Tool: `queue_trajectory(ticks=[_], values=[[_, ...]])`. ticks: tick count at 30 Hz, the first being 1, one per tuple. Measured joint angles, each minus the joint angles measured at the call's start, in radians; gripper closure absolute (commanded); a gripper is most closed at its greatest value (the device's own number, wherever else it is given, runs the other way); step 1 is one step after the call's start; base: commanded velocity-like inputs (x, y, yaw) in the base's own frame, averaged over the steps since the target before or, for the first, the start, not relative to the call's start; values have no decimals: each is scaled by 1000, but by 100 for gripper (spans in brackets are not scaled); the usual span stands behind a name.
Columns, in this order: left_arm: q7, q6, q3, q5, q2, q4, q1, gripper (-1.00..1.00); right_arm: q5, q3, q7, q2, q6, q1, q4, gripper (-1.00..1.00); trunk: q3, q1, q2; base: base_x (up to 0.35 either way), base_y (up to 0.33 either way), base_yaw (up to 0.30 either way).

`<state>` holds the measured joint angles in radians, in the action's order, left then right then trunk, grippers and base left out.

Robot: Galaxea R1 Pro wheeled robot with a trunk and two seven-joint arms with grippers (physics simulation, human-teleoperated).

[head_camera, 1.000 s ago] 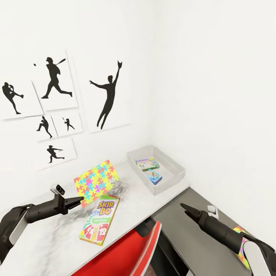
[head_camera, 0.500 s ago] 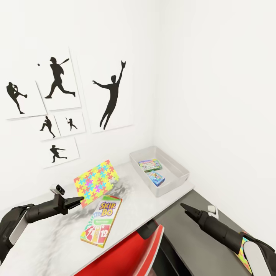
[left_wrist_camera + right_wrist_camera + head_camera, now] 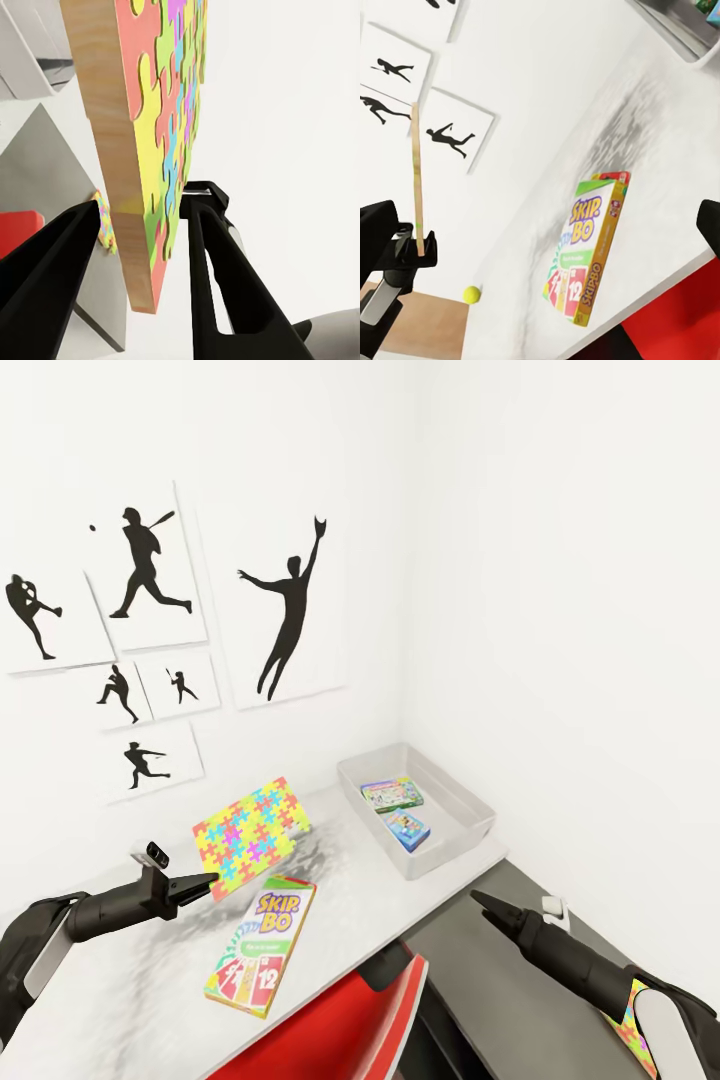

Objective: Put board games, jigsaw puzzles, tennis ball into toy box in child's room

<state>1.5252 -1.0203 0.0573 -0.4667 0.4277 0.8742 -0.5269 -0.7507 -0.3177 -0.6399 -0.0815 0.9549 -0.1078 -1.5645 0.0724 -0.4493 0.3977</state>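
My left gripper point(image 3: 205, 882) is shut on the lower edge of a jigsaw puzzle point(image 3: 250, 832), holding it tilted above the table point(image 3: 350, 890). In the left wrist view the puzzle point(image 3: 150, 150) stands edge-on between both fingers point(image 3: 214, 270). A SKIP-BO board game point(image 3: 262, 945) lies flat just below it. The toy box point(image 3: 470, 810) sits in the table's far corner with two small game boxes point(image 3: 392, 794) inside. My right gripper point(image 3: 478, 900) hovers open over the dark lower unit. A second jigsaw puzzle point(image 3: 628, 1012) peeks out behind my right arm. The tennis ball point(image 3: 472, 294) rests on the table.
A red-and-white chair point(image 3: 330, 1020) is tucked against the table's front edge. White walls with black sports silhouettes point(image 3: 290, 610) close in the corner behind the table. A small white object point(image 3: 553, 907) is part of my right gripper.
The whole picture has shifted slightly, so the camera moved. Both arms and the toys keep their places.
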Motion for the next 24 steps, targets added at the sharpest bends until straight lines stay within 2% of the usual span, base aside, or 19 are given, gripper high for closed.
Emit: queue_trajectory(ticks=[13,24], values=[[0,1,0,0,0,0,0,100,0,0,0,-1,0,0,3,-100,0,0,0,72,38,0],[0,1,0,0,0,0,0,100,0,0,0,-1,0,0,3,-100,0,0,0,71,-23,0]])
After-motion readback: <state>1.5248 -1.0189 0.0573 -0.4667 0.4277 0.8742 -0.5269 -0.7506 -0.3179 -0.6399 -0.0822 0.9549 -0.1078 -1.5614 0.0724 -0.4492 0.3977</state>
